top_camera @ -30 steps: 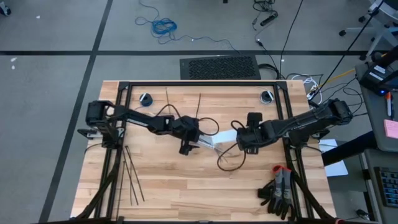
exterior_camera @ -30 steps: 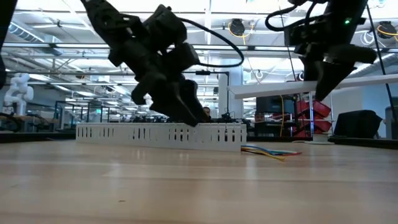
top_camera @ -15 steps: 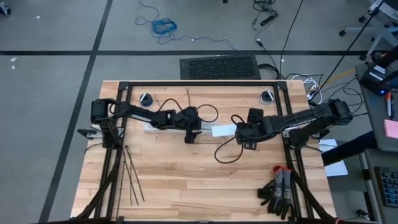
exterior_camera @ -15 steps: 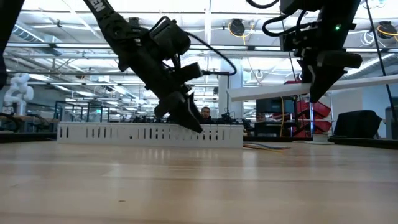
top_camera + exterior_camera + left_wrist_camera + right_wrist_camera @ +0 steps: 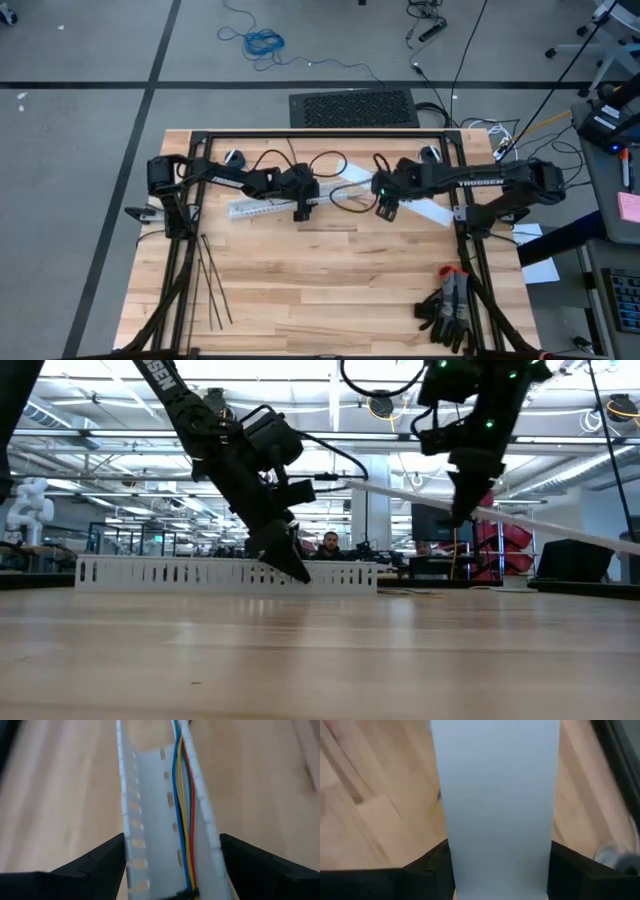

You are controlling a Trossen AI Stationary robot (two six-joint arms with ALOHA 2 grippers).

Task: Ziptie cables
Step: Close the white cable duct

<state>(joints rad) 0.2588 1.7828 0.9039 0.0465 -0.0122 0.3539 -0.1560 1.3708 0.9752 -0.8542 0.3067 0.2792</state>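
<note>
The wooden table (image 5: 300, 290), pale planks with plain grain, fills the middle of the high view, framed by black rails. My left arm reaches in from the left of that frame and my right arm from the right; both meet along the upper middle of the tabletop.

My left gripper (image 5: 300, 209) grasps the white slotted duct (image 5: 262, 207), a long open plastic channel with rows of small oblong cuts in its walls. In my left wrist view my two dark fingers (image 5: 95, 865) sit against its outer walls on either side, and the near end of the duct (image 5: 155, 820) is cut off by the frame edge. From the low view the duct (image 5: 180, 573) lies along the table at the left of the frame, my gripper (image 5: 285, 555) on its right end.

My right gripper (image 5: 387, 205) is clenched on a flat white lid strip (image 5: 425, 208), smooth and unslotted, slanting down to the right in the high view. In the right wrist view the strip (image 5: 500, 795) fills most of the frame and hides what lies beneath; my fingers (image 5: 425, 870) are pressed to its edges. The low view shows the strip (image 5: 560, 528) lifted clear of the table.

The cables (image 5: 182, 800) lie inside the duct: thin blue, yellow, green and red wires running along one wall; their loose ends stick out past the duct's right end. The zipties (image 5: 208, 285), thin black straight strips, lie at the lower left of the table, partly crossed by the rail.
</note>
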